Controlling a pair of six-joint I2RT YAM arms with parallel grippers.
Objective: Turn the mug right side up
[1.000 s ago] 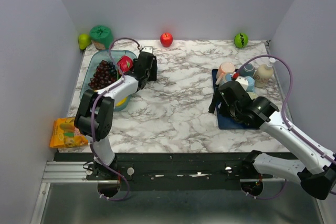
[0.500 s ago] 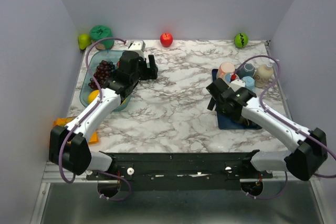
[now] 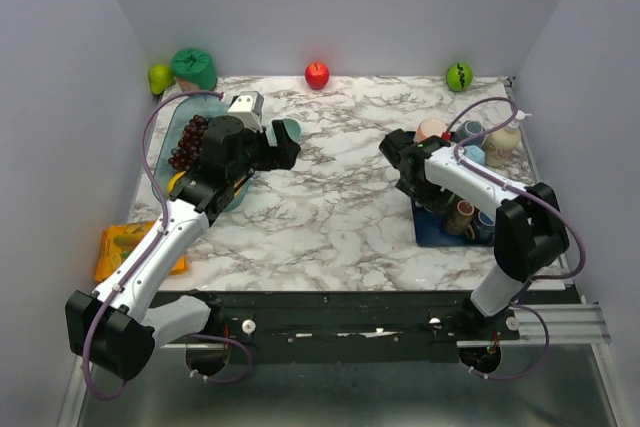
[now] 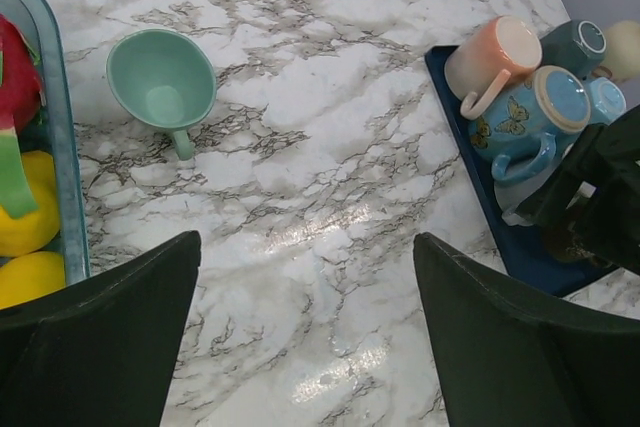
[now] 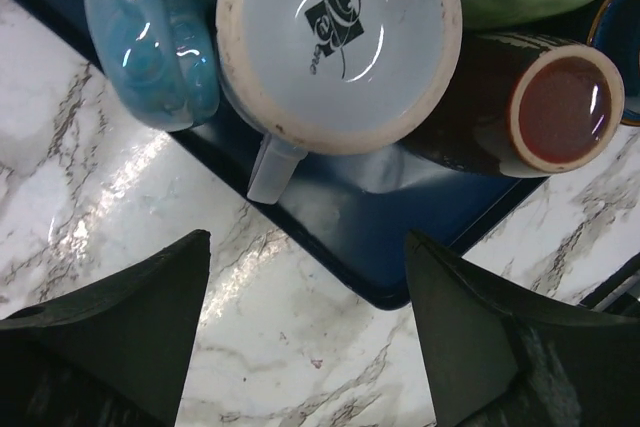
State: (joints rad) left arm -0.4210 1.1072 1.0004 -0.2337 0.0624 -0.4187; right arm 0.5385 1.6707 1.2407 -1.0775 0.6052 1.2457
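Note:
A mint-green mug [image 4: 160, 82] stands mouth up on the marble, handle towards me, just right of the clear bin [image 4: 55, 137]. In the top view this mug [image 3: 288, 129] shows just behind my left gripper [image 3: 287, 152]. My left gripper [image 4: 305, 247] hangs open above bare marble, well clear of the mug. On the dark blue tray [image 5: 400, 217] a pale blue mug [image 5: 340, 32] stands bottom up, its handle pointing at the tray's edge. My right gripper [image 5: 305, 277] is open over that edge, empty, and sits at the tray's left side [image 3: 398, 159].
The tray also holds a pink mug [image 4: 490, 57], a blue butterfly mug [image 4: 525, 122] and a brown mug [image 5: 560, 107] standing bottom up. The bin holds grapes [image 3: 192, 139] and lemons [image 4: 25, 207]. A red apple [image 3: 317, 74] and green fruits [image 3: 459, 76] line the back edge.
My left arm has pulled back from beside the bin with its jaws widening, leaving the mint mug standing alone. My right arm swung down to the tray's left edge, jaws narrowing slightly.

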